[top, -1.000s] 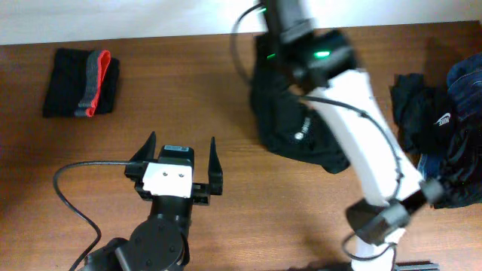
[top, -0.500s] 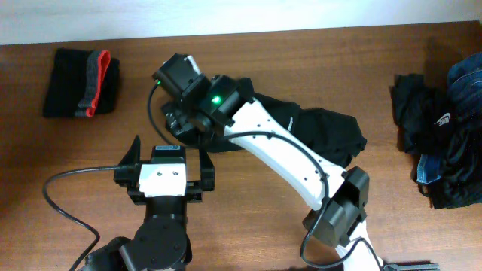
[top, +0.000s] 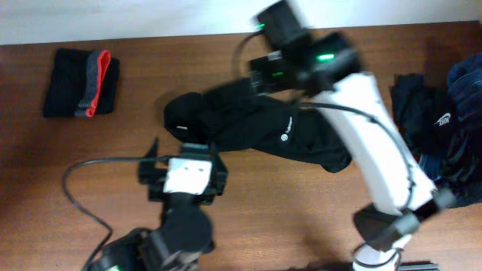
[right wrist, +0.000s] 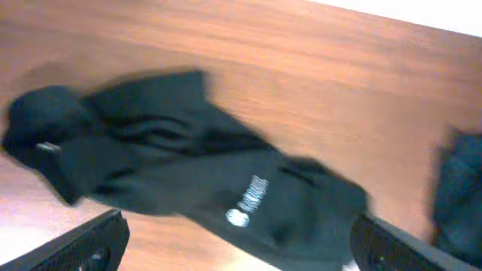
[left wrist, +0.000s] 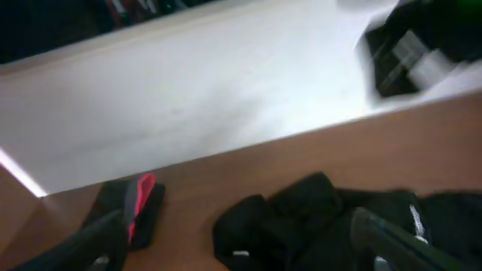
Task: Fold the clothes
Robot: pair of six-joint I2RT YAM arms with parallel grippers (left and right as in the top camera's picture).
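The black shirt (top: 248, 124) lies crumpled in the middle of the wooden surface (top: 301, 218). It stretches from left of the centre toward the right. Its small white logo (top: 287, 137) faces up, and a small white tag (top: 181, 132) shows near its left end.

The left hand (top: 185, 148) is at the near side of the shirt, beside this left end. In the left wrist view its two fingers (left wrist: 392, 241) stand wide apart at the lower corners, with nothing between them. The bunched left end of the shirt lies on the surface ahead of them. I cannot tell whether a fingertip touches the cloth.

The right hand (right wrist: 237, 224) is above the shirt, at its far side. In the overhead view it is blurred, and the white right arm (top: 376, 143) crosses over the right part of the shirt. In the right wrist view its fingers (right wrist: 90, 241) are also spread wide and hold nothing. The shirt lies flat below them with the logo between the two tips.

A folded black garment with a grey and red band (top: 81, 83) lies in the far left corner of the surface, well apart from the shirt. At the right edge is a loose pile of clothes (top: 440, 150). A black piece with a white logo (top: 443, 119) and a blue piece (top: 467, 75) can be seen in it.
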